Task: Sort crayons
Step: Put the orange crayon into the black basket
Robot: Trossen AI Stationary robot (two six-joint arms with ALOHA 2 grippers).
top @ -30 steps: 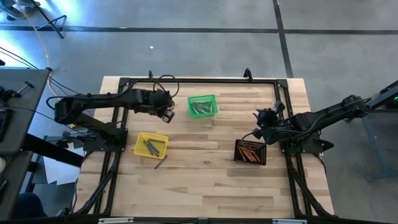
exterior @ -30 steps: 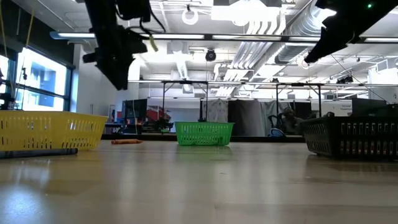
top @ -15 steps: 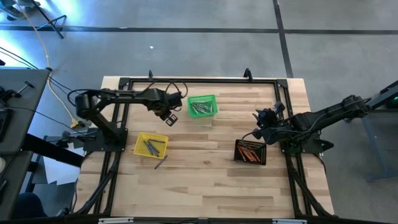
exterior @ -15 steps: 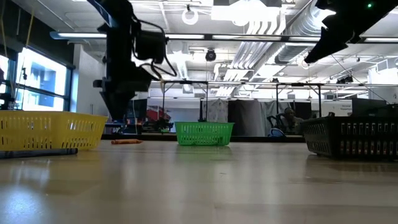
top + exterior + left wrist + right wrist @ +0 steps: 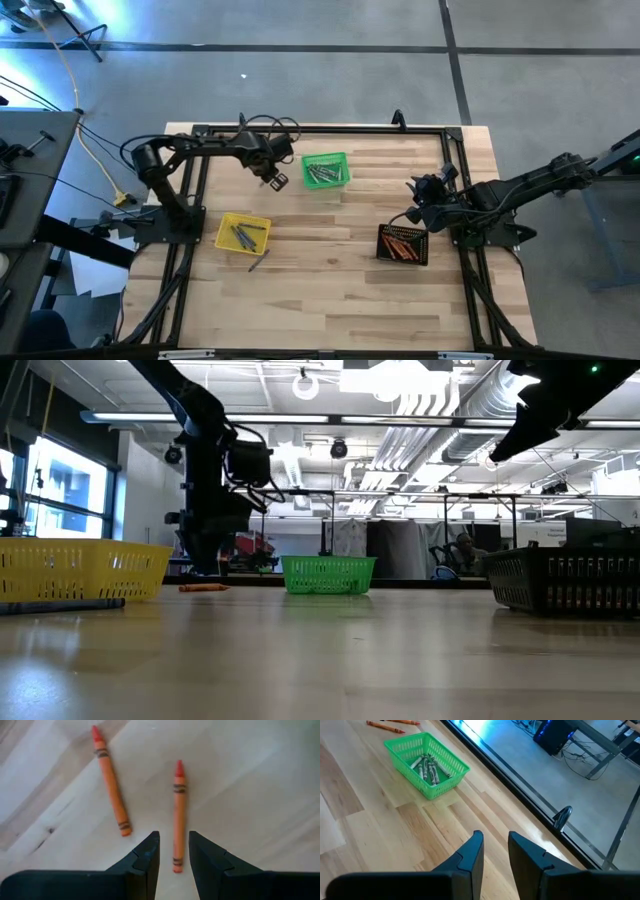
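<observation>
Hovering just beside the green basket (image 5: 326, 170), on the side away from the black basket (image 5: 403, 244), the left gripper (image 5: 173, 851) points down at the table (image 5: 330, 300) with its two dark fingers (image 5: 146, 857) a narrow gap apart and nothing between them. Directly under that gap lies one orange-red crayon (image 5: 178, 815), lengthwise with the fingers, its butt end right between the fingertips but not pinched by them. A second orange-red crayon (image 5: 110, 781) lies just beside the first, angled away from it and not touching it. In the low view the pair reads as a single short orange streak (image 5: 204, 588) on the wood beside the green basket, below the dark left arm.

Grey crayons (image 5: 322, 174) fill the green basket (a loose bundle, seen again from the right wrist (image 5: 427, 768)). More grey crayons (image 5: 243, 235) lie in the yellow basket (image 5: 243, 232), which sits nearer the front edge than the green basket, and one stray grey crayon (image 5: 258, 262) rests on the table just beside it. Orange-red crayons (image 5: 400, 245) are stacked in the black basket.

The right gripper (image 5: 495, 851) waits above the table beside the black basket, on the green basket's far side, its fingers slightly apart and empty.
</observation>
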